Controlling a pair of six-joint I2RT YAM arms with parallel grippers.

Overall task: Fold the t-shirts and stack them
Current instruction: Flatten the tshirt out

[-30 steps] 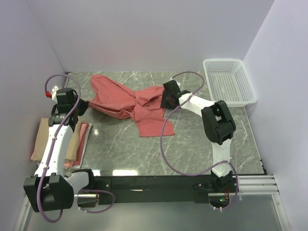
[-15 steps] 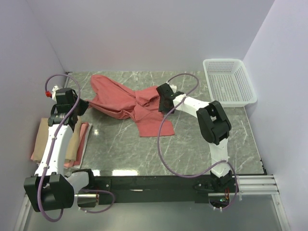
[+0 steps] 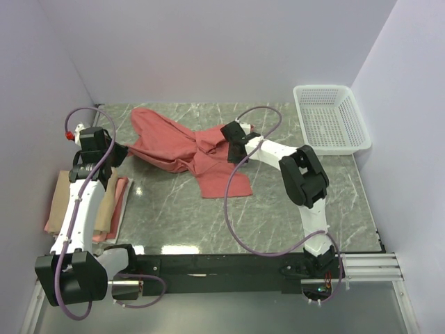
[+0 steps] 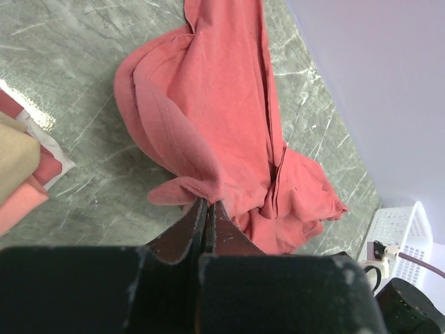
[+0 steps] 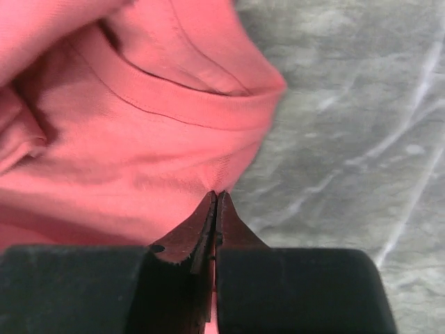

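Right gripper (image 5: 215, 200) slid left; it and left gripper (image 4: 207, 206) clamp red shirt (image 3: 174, 142) edges at their tips, which tugging could slip

On my top feed I read a grey-green marbled table (image 3: 174, 216) with pale veining, enclosed by plain pale lavender walls (image 3: 208, 49) at the left, rear and right. A white plastic mesh basket (image 3: 332, 118) stands upright at the far right corner, open side up, close to the right wall. The left wrist feed shows one corner of it. A black mounting rail (image 3: 222, 266) runs along the near table edge.
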